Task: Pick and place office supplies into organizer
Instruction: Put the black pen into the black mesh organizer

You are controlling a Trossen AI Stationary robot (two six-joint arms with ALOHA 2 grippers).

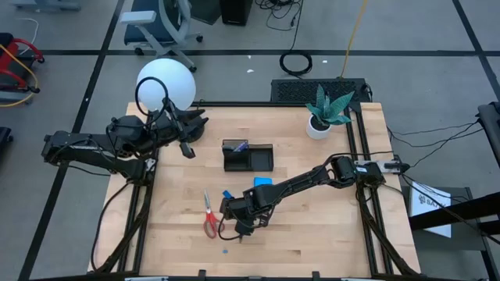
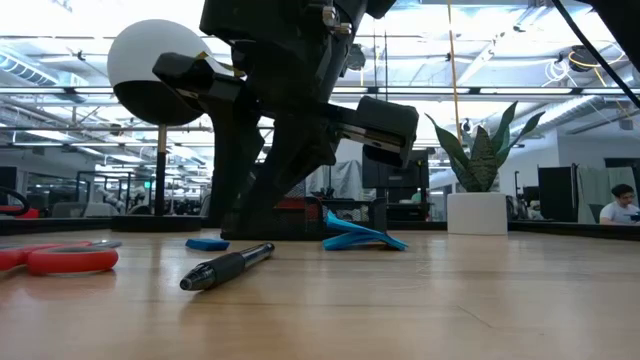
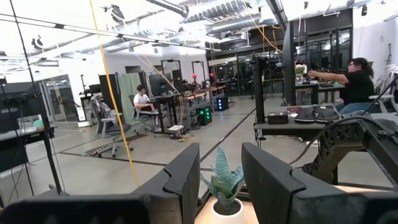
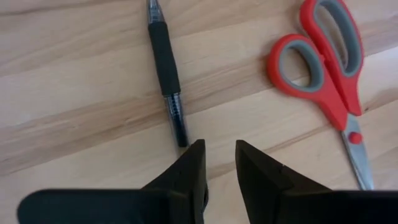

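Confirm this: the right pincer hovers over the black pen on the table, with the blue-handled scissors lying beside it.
Wrong in one respect: the scissors are red-handled, not blue, as the right wrist view shows. The right pincer does hover over the black pen on the table.

a pale wooden surface is seen from above. near its middle a black organizer is set, with a blue note pad just in front. red-handled scissors and a black pen are laid side by side, apart, toward the front. a tiny blue eraser is placed nearer the front edge. a potted plant is stood at a back corner.
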